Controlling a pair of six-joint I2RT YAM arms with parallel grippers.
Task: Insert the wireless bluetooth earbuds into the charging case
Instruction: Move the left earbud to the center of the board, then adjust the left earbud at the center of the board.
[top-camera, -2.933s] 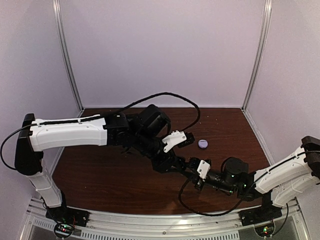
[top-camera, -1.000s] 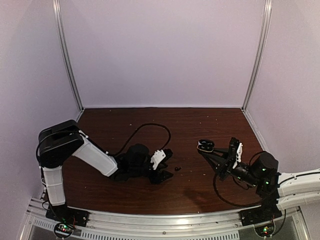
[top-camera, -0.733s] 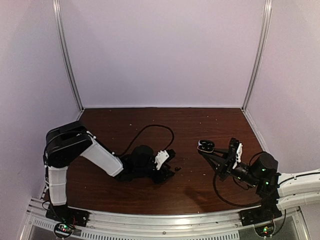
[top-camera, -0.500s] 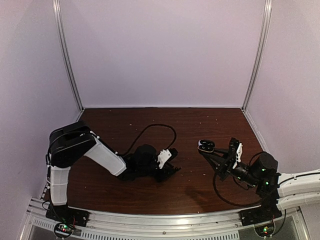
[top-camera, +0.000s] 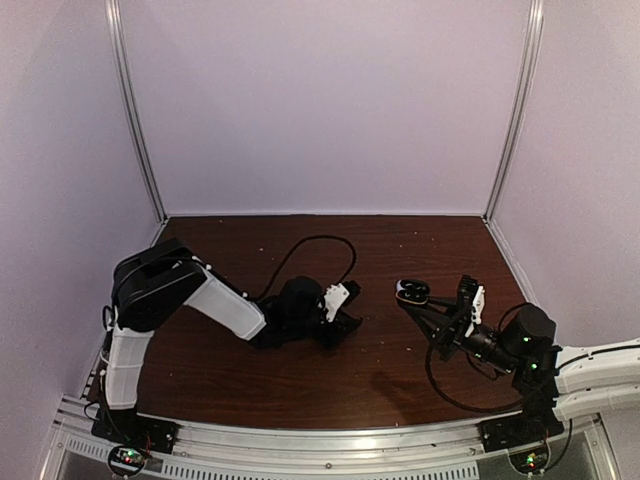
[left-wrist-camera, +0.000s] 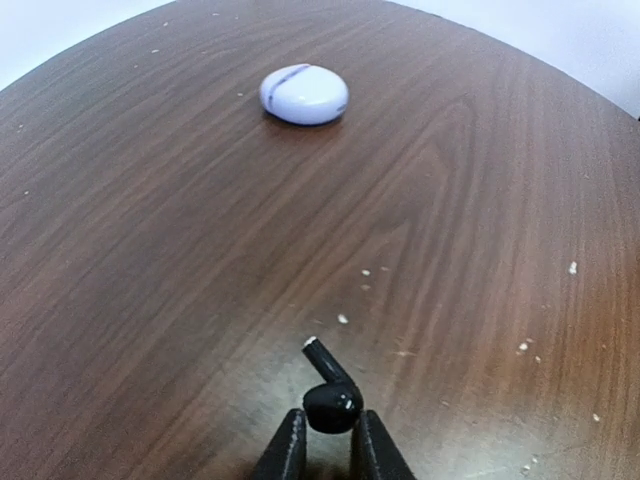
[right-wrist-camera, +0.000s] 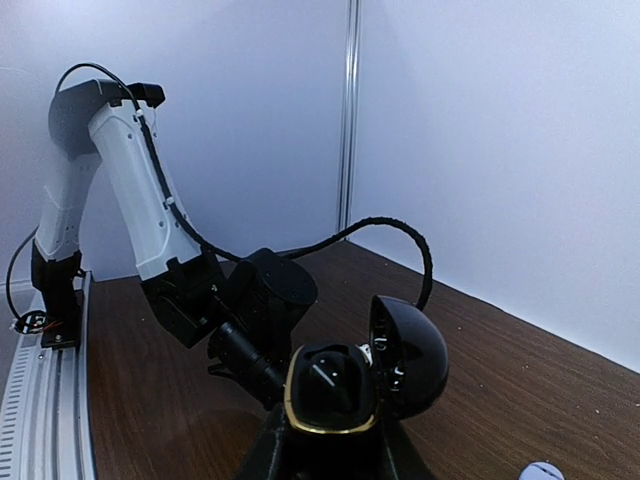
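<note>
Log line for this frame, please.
left gripper: shut on black earbud | right gripper: shut on open black case | lavender case: closed, on table | earbud not yet inserted

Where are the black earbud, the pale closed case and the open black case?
black earbud (left-wrist-camera: 331, 403): left wrist view, on its round head.
pale closed case (left-wrist-camera: 304, 94): left wrist view, middle of its lid.
open black case (right-wrist-camera: 414, 356): right wrist view, on its raised lid.

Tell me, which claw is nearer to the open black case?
Right. The right claw grips the open black case; the left claw sits apart, pinching a black earbud.
</note>
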